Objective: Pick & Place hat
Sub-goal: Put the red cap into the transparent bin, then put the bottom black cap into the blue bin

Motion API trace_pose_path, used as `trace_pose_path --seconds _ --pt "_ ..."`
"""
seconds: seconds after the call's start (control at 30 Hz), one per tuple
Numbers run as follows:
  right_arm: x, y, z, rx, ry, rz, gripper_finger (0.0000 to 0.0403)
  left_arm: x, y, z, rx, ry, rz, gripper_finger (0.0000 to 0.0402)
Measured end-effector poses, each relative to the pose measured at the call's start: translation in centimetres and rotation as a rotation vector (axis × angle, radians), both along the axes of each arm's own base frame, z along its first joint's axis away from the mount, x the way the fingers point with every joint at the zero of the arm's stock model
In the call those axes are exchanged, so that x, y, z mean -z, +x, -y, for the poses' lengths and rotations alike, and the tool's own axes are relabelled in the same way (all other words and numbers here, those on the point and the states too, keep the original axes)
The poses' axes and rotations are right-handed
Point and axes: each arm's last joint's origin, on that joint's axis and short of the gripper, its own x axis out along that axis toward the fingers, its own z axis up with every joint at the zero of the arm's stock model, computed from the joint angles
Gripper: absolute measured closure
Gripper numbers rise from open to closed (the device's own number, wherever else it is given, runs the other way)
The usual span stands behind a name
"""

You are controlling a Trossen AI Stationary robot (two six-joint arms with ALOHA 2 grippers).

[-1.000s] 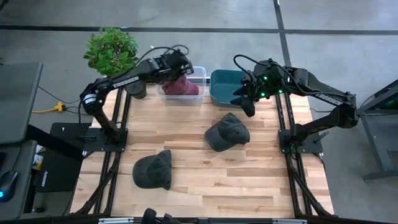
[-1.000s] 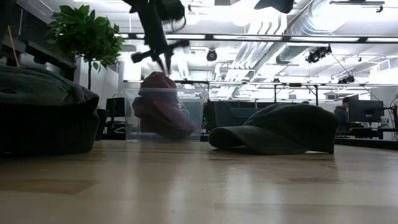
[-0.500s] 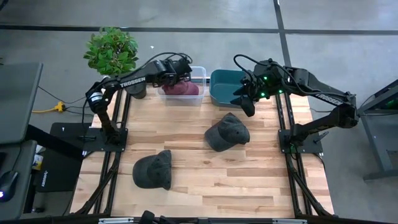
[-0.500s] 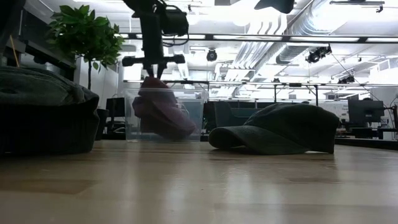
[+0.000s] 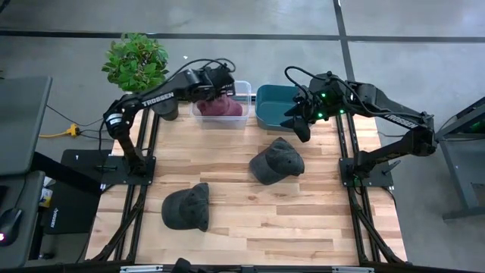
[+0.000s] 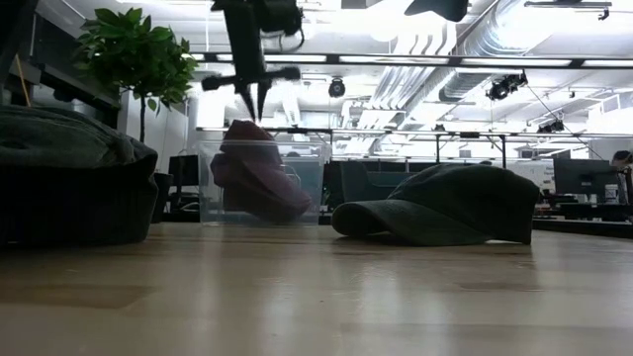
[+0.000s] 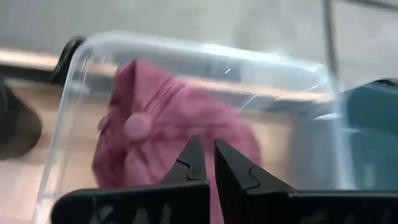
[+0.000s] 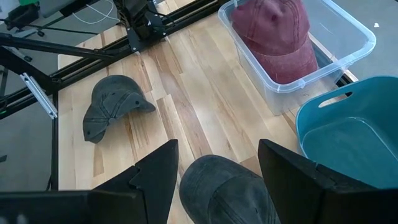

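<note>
A maroon hat [image 5: 220,107] lies inside a clear plastic bin [image 5: 244,91] at the table's far edge; it also shows in the left wrist view [image 7: 174,118] and the low view [image 6: 255,173]. My left gripper [image 6: 249,107] hangs just above it, fingers shut, touching nothing [image 7: 208,146]. A dark grey hat [image 5: 276,161] rests on its brim and rim mid-table. A second dark hat [image 5: 187,207] lies at the near left. My right gripper [image 5: 301,133] is open and empty above the far right, near the teal bin [image 5: 274,106].
A potted plant [image 5: 136,61] stands at the far left corner beside the clear bin. The teal bin [image 8: 348,137] sits right of the clear bin [image 8: 360,37]. Bare wood lies between the two dark hats [image 8: 224,186] [image 8: 109,106] and along the near edge.
My left gripper has turned slightly, dipped down toward the maroon hat's top in the clear bin, then risen a little. The hat stays in the bin.
</note>
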Motion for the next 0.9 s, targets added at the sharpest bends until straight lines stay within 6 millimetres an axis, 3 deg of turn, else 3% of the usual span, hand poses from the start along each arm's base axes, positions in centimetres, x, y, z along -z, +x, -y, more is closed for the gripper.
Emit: trace_pose_path --seconds 0.3,0.6,0.9 --pt "0.0 0.0 0.0 -0.025 0.000 0.002 0.0187 -5.9 -0.2 2.1 0.173 0.061 0.007 0.0401" --pt "0.3 -0.3 -0.2 -0.072 -0.002 -0.040 0.0187 -10.2 -3.2 7.8 0.202 0.062 -0.109 0.0402" --pt "0.5 -0.7 -0.5 -0.142 -0.006 -0.067 0.0187 -11.7 -5.1 12.9 0.241 0.047 0.032 0.0402"
